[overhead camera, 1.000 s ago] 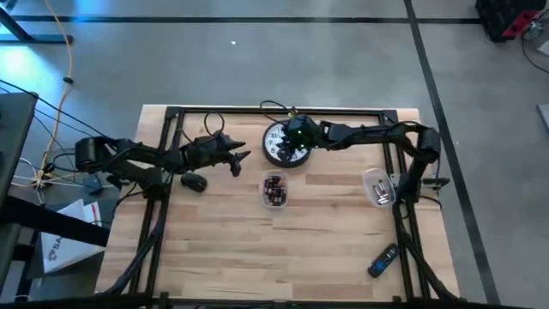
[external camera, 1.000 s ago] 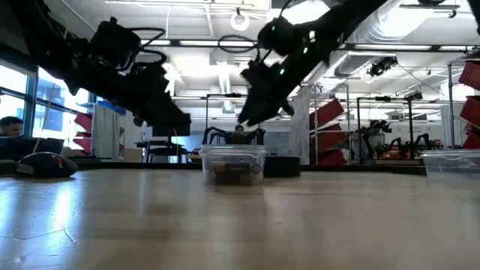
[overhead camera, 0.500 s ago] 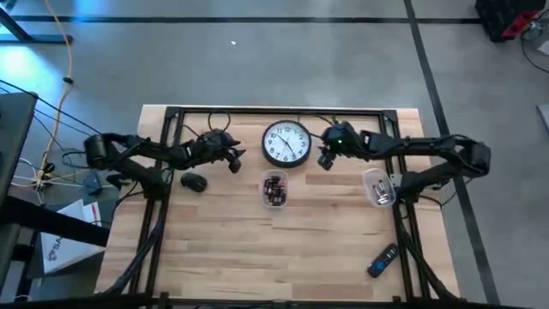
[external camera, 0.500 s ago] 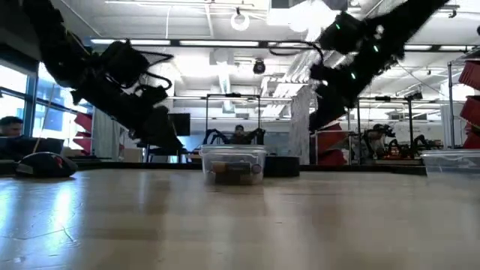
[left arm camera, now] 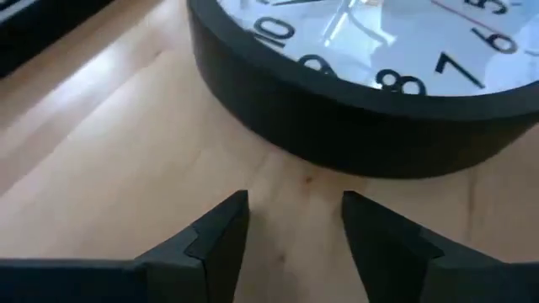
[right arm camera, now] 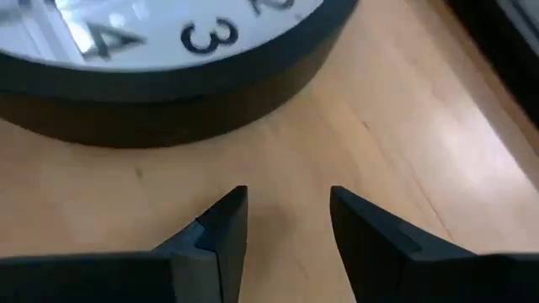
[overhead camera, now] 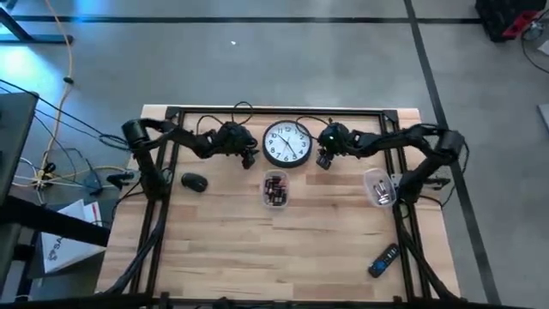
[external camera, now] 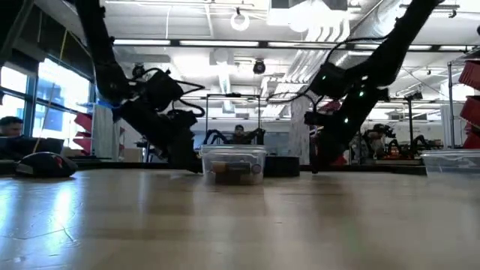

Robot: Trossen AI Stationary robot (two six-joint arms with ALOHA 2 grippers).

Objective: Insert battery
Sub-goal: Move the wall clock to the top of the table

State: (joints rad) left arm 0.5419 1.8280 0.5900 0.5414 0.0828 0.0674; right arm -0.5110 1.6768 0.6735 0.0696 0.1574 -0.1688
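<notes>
Mouse: black computer mouse (overhead camera: 195, 181) sits on the bench (overhead camera: 223, 249) at the left, just in front of the left arm.
Left claw: left claw (overhead camera: 250, 157) is low at the clock's left edge, fingers (left arm camera: 221, 231) parted with bare wood between them, holding nothing; the clock's black rim fills the left wrist view just ahead of the tips.
Clock: round wall clock (overhead camera: 286, 142) lies face up at the back middle of the bench, white dial, black rim, a claw on each side of it.
Battery tub: clear tub (overhead camera: 274, 189) with small dark and red items inside, just in front of the clock; whether they are batteries is too small to tell.
Right claw: right claw (overhead camera: 323, 160) is down by the clock's right edge, fingers (right arm camera: 221, 229) apart, empty, near the numeral 3.
Second tub: clear container (overhead camera: 377, 187) near the right arm's base.
Remote: dark remote (overhead camera: 383, 259) at the front right corner, well apart from everything else.
</notes>
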